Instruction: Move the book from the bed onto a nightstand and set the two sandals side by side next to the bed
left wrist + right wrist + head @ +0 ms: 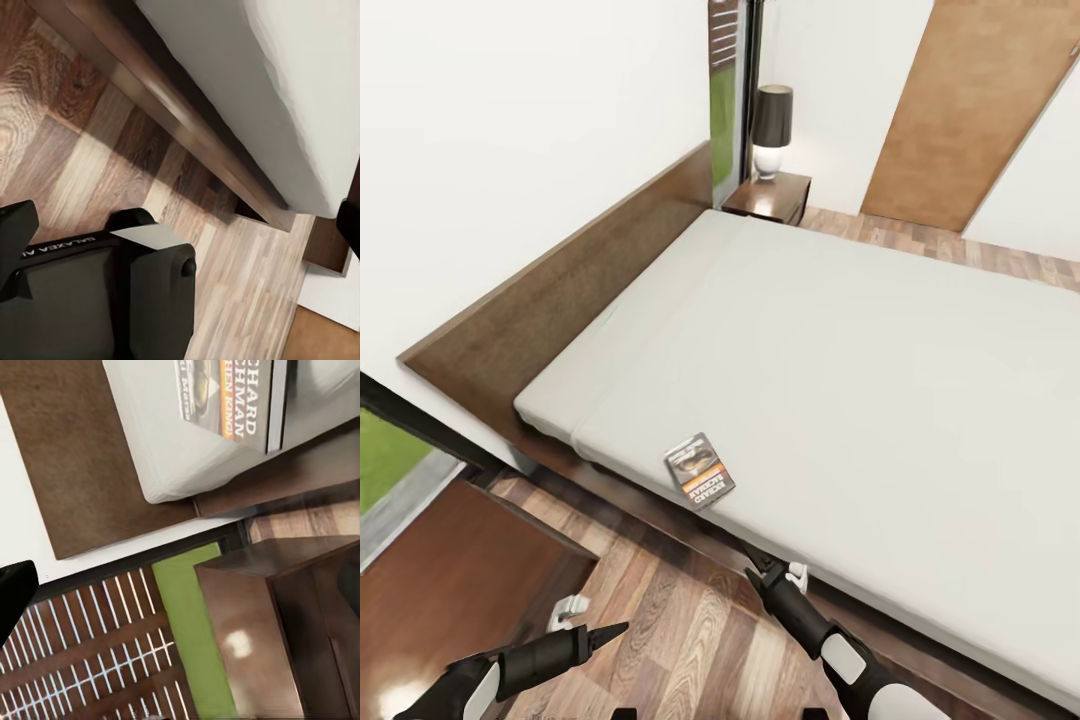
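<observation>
From my remote seat I see the book (700,470) lying flat on the bed (880,340), close to the near edge of the plain off-white mattress; its cover is grey-dark with an orange band and white letters. In the right wrist view the book (225,397) shows near the mattress corner. The bed has a dark brown wooden frame and a long brown headboard (560,290) against the white wall.

A nightstand (768,195) of dark reddish wood stands at the far end of the headboard and carries a lamp (771,130) with a dark shade. Another nightstand (450,570) with a shiny top is just beside my left arm.

The floor (680,640) is wood planks with visible grain.

The left gripper (585,622) has its fingers apart. The right gripper (775,572) is near the bed edge below the book; whether it is apart or together I cannot tell.
</observation>
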